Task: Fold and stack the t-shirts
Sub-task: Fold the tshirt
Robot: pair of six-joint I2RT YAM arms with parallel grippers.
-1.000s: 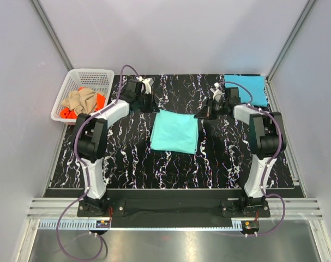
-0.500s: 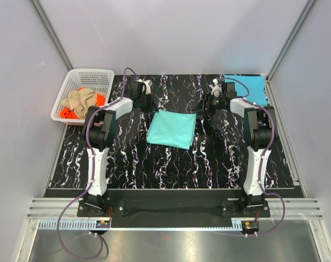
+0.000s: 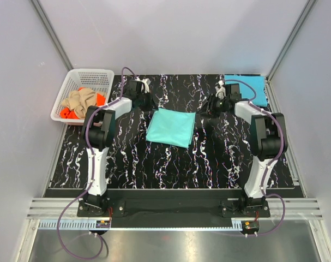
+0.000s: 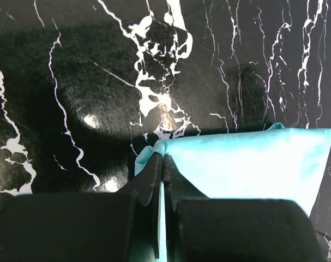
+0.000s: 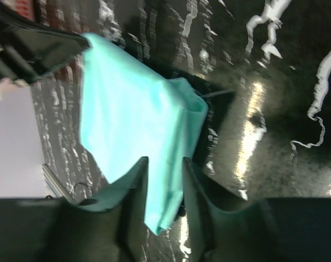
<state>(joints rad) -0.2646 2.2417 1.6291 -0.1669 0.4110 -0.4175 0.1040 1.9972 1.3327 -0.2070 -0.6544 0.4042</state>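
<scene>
Arrangement of shirts and pincers late in one fold. The mint-teal t-shirt (image 3: pixel 170 126) lay as a flat, roughly square packet near the middle of the bench (image 3: pixel 127 161), slightly toward the far edge. The left pincer (image 4: pixel 161 159) was closed on the packet's far-left corner, with a small peak of cloth pinched between its fingers. The right pincer (image 5: pixel 164 170) stood at the far-right corner with fingers narrowly parted. Teal cloth showed in the gap and appeared straddled rather than clamped.

The sky-blue t-shirt (image 3: pixel 246 87) lay folded in the far-right corner of the bench. The tan t-shirt (image 3: pixel 82 99) and orange t-shirt (image 3: pixel 63 113) sat crumpled in the white lattice basket (image 3: pixel 91 71) beside the far-left corner.

Handling, as judged: the cloth looked light, limp and layered, and likely to sag open if lifted by one point. The best holds were two corners of one edge, all layers gripped together. A shallow pinch risked slipping. The probable next step was releasing the packet near the middle of the bench.
</scene>
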